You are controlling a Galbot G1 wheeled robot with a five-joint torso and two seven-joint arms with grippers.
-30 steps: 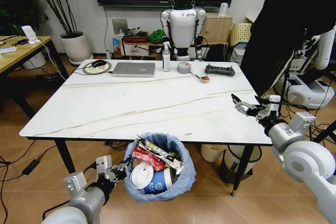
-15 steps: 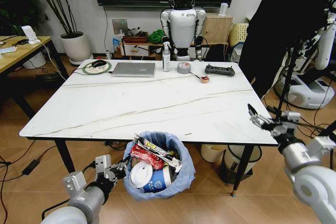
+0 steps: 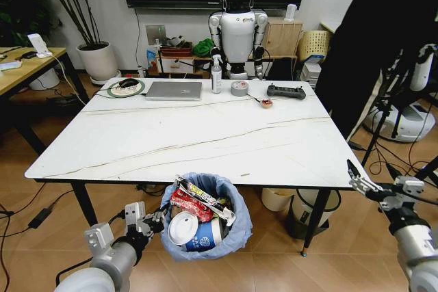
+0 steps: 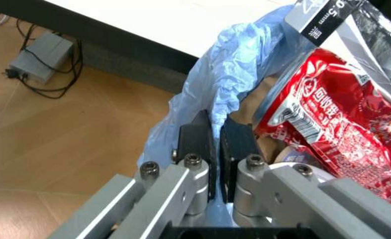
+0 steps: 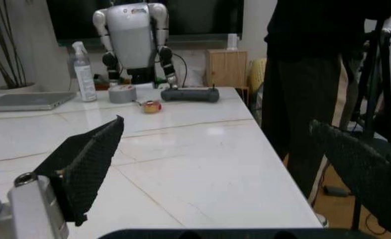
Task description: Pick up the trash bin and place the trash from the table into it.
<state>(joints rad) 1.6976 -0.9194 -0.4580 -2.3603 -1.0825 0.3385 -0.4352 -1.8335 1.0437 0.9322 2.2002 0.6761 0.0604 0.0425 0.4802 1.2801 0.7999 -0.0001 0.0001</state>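
Observation:
The trash bin (image 3: 207,218), lined with a light-blue bag, hangs just below the front edge of the marble table (image 3: 171,138). My left gripper (image 3: 159,221) is shut on its rim; the left wrist view shows the fingers (image 4: 197,144) pinching the blue bag (image 4: 235,74). Trash fills the bin: a red snack wrapper (image 3: 191,204) (image 4: 342,129), a white lid (image 3: 183,228), a white-and-blue cup (image 3: 205,236). My right gripper (image 3: 373,180) is open and empty, off the table's front right corner, with its fingers (image 5: 89,159) spread wide.
At the table's far edge lie a silver laptop (image 3: 174,90), a spray bottle (image 3: 217,74), a grey tape roll (image 3: 239,88), a black controller (image 3: 286,91) and a small red item (image 3: 266,102). A person in black stands at the right. Other bins sit under the table's right side.
My right arm has drawn back from above the table's right edge, down and toward me, ending off the front right corner. The left gripper and bin have stayed put.

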